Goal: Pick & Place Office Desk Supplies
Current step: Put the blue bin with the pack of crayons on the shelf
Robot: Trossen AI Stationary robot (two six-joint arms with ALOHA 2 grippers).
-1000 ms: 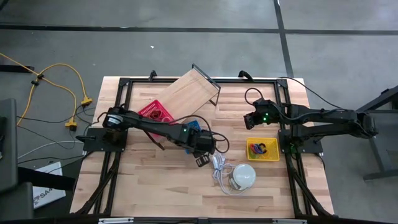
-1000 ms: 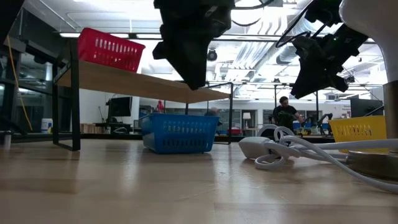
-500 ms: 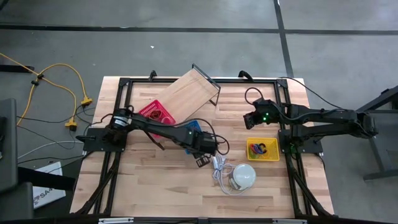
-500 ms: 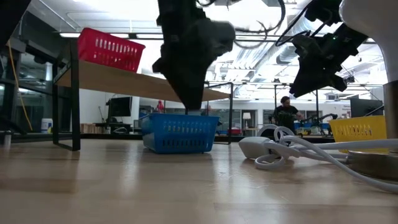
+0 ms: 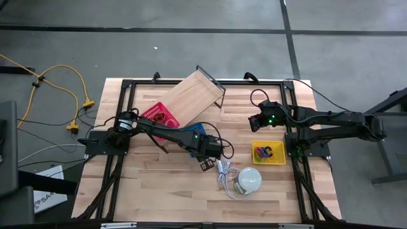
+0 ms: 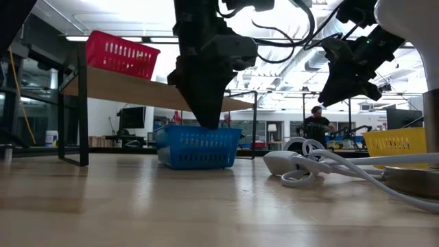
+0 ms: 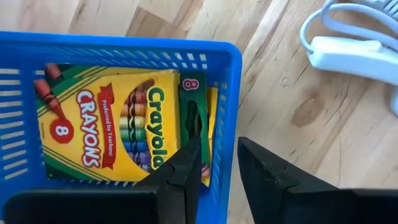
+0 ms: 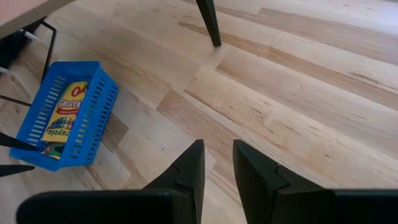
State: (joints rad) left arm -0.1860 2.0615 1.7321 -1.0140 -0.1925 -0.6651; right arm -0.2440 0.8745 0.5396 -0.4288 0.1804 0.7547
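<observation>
left gripper at the blue basket, right arm waiting over the table.

left arm stretched low across the table, left gripper [image 7: 217, 165] dipped at the blue basket [image 7: 227, 93], fingers [image 7: 186, 168] slightly parted with the basket's wall between them, one finger inside; nothing visibly held. crayon box [image 7: 106, 127] lies flat in that basket. right arm reaches in level, right gripper [image 8: 216, 165] raised above bare wood, fingers a little apart, empty. yellow tray [image 5: 269, 152] of small supplies sits just below it; white dome [image 5: 248, 180] with cord nearby.
</observation>
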